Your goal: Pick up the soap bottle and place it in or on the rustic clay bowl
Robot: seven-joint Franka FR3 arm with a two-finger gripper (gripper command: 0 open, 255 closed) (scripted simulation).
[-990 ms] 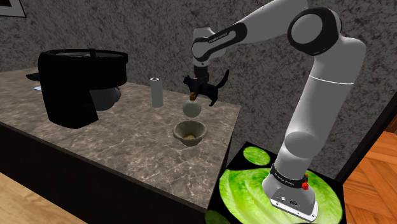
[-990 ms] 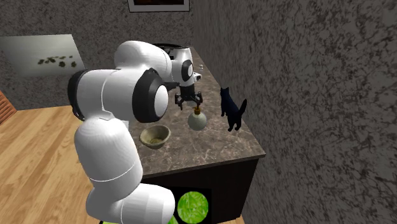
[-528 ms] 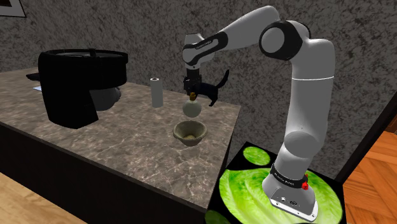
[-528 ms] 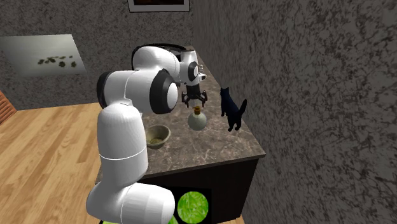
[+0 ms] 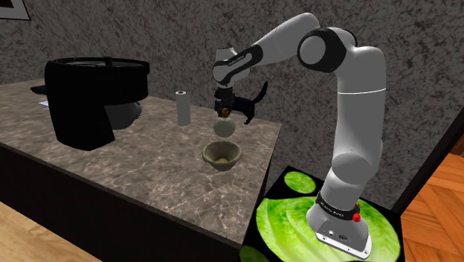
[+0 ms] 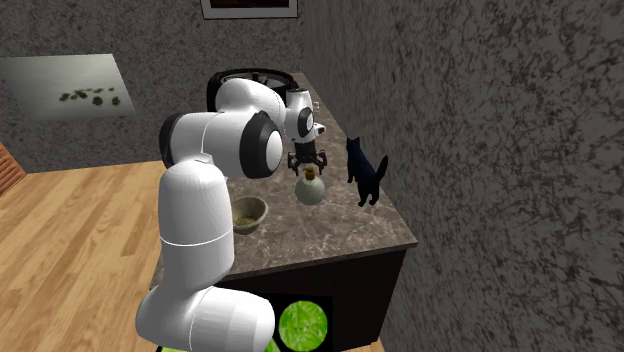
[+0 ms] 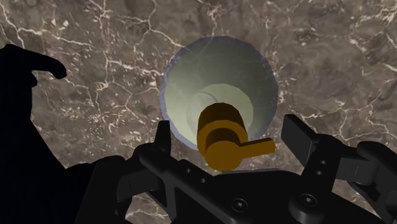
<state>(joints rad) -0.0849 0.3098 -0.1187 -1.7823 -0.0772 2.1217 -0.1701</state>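
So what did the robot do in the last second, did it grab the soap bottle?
Not yet. The arm stood up straighter and its hand slid toward the shoulder view's left, ending centred over the soap bottle. Its open fingers sit either side of the gold pump without touching it. The bottle, bowl, black cat and white roll stayed put.

Soap bottle (image 5: 224, 128): one, pale round body, amber pump top.
Bowl (image 5: 222, 154): one, tan.
Cat figurine (image 6: 364, 172): one, black.
White roll (image 5: 182, 107): one, upright.
Black appliance (image 5: 89, 97): one, large.
Tabletop (image 5: 111, 164): one, marbled stone.
Robot arm (image 5: 349, 89): one, white.
Claw (image 7: 229, 135): one, two black fingers.
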